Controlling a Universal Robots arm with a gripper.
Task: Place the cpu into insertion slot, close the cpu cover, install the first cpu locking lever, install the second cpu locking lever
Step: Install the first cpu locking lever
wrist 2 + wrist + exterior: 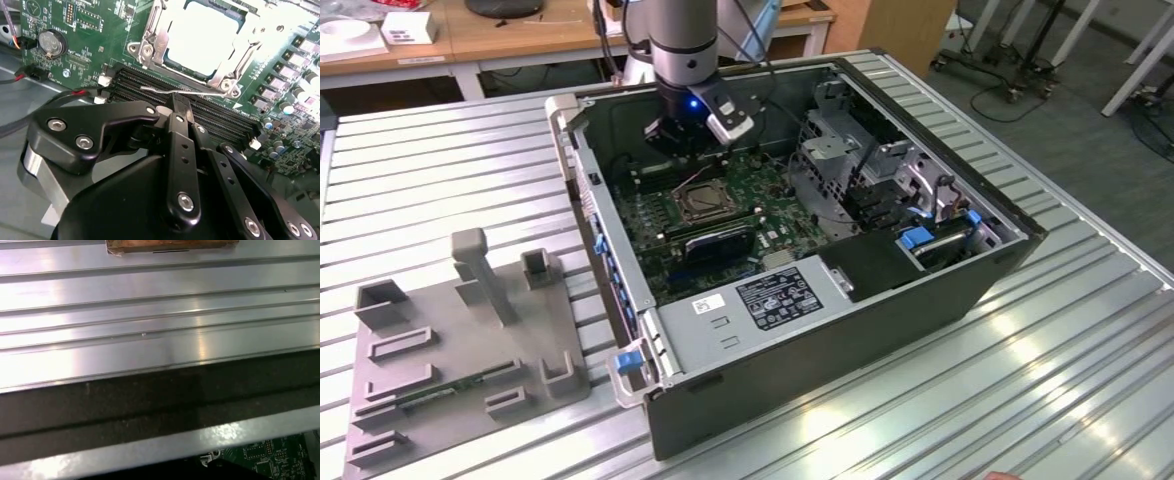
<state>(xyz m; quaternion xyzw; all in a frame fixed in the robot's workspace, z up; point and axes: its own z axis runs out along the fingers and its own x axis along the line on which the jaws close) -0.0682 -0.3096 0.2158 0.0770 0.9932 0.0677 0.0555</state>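
Your cpu point(202, 37) sits in the slot point(165, 62), and the cover point(150, 35) lies down around it as a silvery frame, on the green board point(95, 30) inside the open case point(854, 330). In the second wrist view, a thin wire lever point(175, 91) lies along the socket's edge, and your gripper point(179, 102) has its black fingers point(180, 120) pressed together right at that lever; whether they actually pinch it can't be told. In the exterior view the arm point(683, 40) drops steeply into the case, wrist just behind the socket, above the ribbed metal table point(440, 170).
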